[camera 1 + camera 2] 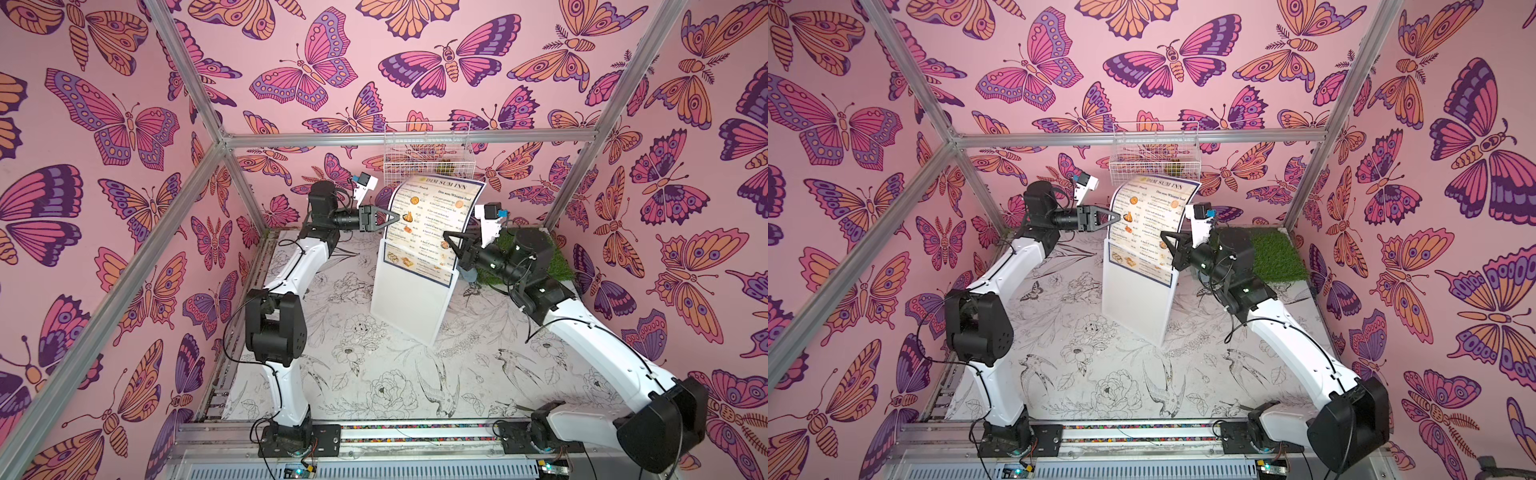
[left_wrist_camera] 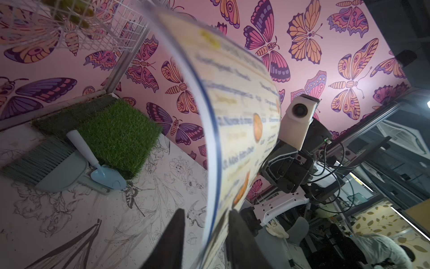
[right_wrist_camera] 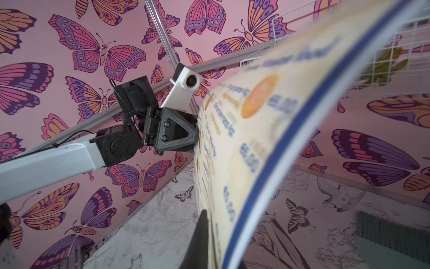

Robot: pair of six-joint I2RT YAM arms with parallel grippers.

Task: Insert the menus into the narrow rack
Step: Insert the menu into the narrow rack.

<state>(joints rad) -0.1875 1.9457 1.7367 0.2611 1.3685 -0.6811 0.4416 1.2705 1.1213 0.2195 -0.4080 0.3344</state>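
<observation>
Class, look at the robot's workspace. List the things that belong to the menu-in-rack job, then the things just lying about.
Belong to the job: menu, narrow rack, left gripper, right gripper.

Just lying about: wire basket, grass mat, brush and dustpan, small scoop.

We see pink butterfly wallpaper (image 1: 124, 124) covering every wall behind a frame of aluminium bars (image 1: 407, 139). A white wire-mesh basket (image 1: 428, 153) hangs on the far wall near its middle, with something yellow-green (image 1: 446, 168) inside that we cannot identify. The tabletop (image 1: 374, 365) carries a black-and-white print of flowers and birds. A square mat of artificial grass (image 1: 1279, 253) fills its far right corner. Just left of the mat lie a teal-bristled brush (image 2: 39, 160) and a pale dustpan (image 2: 62, 172). A white-handled pale blue scoop (image 2: 104, 177) leans against the mat's edge.
</observation>
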